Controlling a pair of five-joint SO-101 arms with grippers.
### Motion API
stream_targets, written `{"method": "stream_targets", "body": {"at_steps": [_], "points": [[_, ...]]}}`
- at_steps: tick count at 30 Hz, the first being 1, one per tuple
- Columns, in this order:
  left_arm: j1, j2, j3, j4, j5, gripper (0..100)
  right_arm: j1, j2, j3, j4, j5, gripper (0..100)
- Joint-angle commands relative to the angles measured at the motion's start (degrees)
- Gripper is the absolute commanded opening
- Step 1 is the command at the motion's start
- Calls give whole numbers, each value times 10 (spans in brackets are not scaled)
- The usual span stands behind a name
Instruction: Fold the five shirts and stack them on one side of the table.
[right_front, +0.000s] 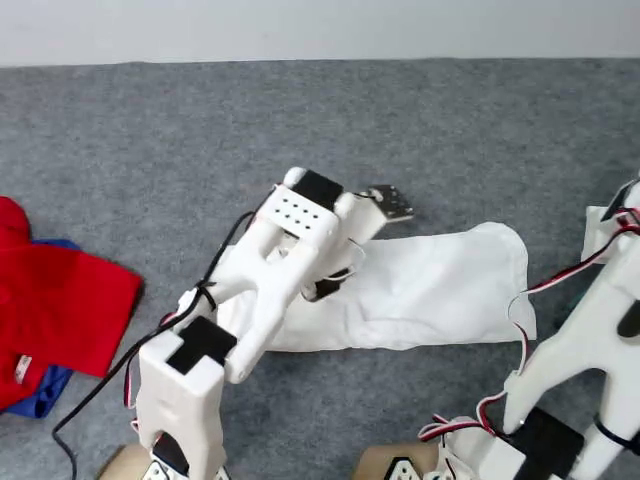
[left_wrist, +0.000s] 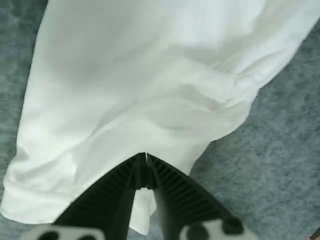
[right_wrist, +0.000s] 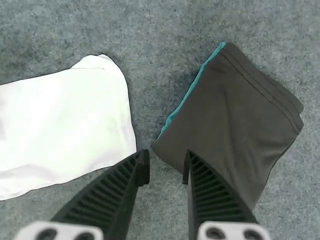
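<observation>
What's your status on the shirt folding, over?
Left claw shut on white shirt. Right claw open, between white shirt and dark shirt. Red shirt on blue shirt, aside. Nothing blocking the fold.

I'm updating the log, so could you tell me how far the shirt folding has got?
Done: red shirt lies on blue shirt at one side, dark grey shirt on teal shirt at the other. In hand: left claw shut on the half-folded white shirt; right claw open. Left: finish it, merge stacks.
</observation>
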Motion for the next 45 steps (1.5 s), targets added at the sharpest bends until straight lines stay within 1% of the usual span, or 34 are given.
{"method": "stream_targets", "body": {"at_steps": [1, 5, 10, 12, 16, 19, 21, 25, 30, 33, 36, 38, 41, 44, 45], "points": [[37, -25, -19, 12, 19, 8, 4, -30, -4, 22, 4, 127], [67, 21, -19, -13, 28, 8, 5, -31, -4, 22, 4, 126], [55, 100, -21, -67, 33, 8, 7, -43, -4, 23, 4, 126], [55, 125, -23, -75, 34, 8, 5, -52, -4, 23, 4, 126], [56, 114, -52, -38, 35, 8, 5, -58, -4, 23, 5, 126], [49, 74, -82, 6, 35, 8, 7, -58, -4, 23, 5, 126], [44, 36, -87, 18, 36, 8, 7, -59, -4, 23, 5, 126], [11, -51, -45, 18, 36, 8, 7, -59, -4, 23, 5, 126], [-63, -119, 56, 15, 31, 8, 5, -58, -4, 23, 5, 128], [-115, -131, 104, -12, 27, 8, 4, -55, 11, 22, 4, 128], [-154, -121, 154, -69, 7, 8, -5, -56, 47, 22, 4, 127], [-166, -103, 180, -107, 4, 8, -14, -58, 73, 22, 4, 127], [-169, -66, 196, -136, 2, 8, -29, -58, 105, 19, 4, 126], [-166, -37, 189, -133, 4, 8, -42, -55, 127, 18, 4, 127], [-164, -41, 179, -115, 4, 8, -44, -54, 130, 18, 4, 128]]}}
